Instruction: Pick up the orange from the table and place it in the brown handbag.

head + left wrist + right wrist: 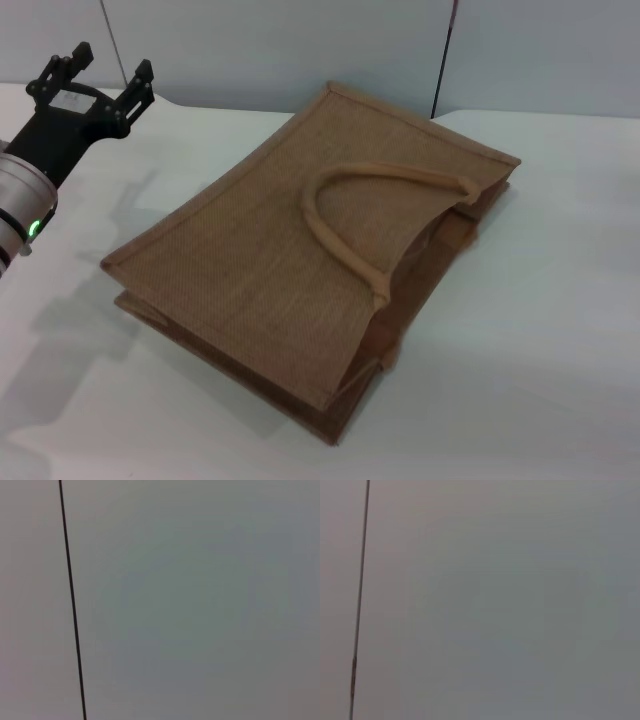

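Far left, head view: left gripper (100, 72) is raised over the white table (540, 300), fingers spread apart, nothing between them, pointing toward the far wall. Centre: brown handbag (290, 250) lies flat on its side, handle (345, 215) arched on top, mouth facing right/near-right w/ a dark gap under the upper panel. Right: bare tabletop only; right arm not in view, so can't tell its pincer state. Both wrist cams show only plain wall w/ a dark vertical seam, no fingers, no objects.

Orange: not visible anywhere. Possibly inside the bag already, or hidden behind/out of frame; bag looks flat but the opening is too dark to tell. So the scene fits either orange still off-view awaiting pickup, or already dropped in w/ the arm pulled back.

If a placement is due, judgement: the mouth is a narrow slit, so approach from the right side, low & level, and release well past the rim so the fruit doesn't roll out.
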Robot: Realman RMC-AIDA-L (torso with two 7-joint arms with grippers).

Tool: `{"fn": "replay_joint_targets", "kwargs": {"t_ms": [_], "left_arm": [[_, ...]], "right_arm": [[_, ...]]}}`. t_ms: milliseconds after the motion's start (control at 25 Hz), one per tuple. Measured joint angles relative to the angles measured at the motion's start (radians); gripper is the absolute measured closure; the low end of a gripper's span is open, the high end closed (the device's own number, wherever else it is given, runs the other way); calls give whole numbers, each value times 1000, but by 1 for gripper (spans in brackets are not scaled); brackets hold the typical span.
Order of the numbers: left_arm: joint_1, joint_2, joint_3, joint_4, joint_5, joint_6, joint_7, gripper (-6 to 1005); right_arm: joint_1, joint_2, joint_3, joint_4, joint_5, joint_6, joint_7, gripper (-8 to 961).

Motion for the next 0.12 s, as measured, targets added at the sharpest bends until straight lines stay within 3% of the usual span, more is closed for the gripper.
{"fn": "replay_joint_targets", "kwargs": {"t_ms": [120], "left_arm": [[0,0,0,0,0,0,1,214]], "right_arm": [[0,0,0,0,0,0,2,194]]}}
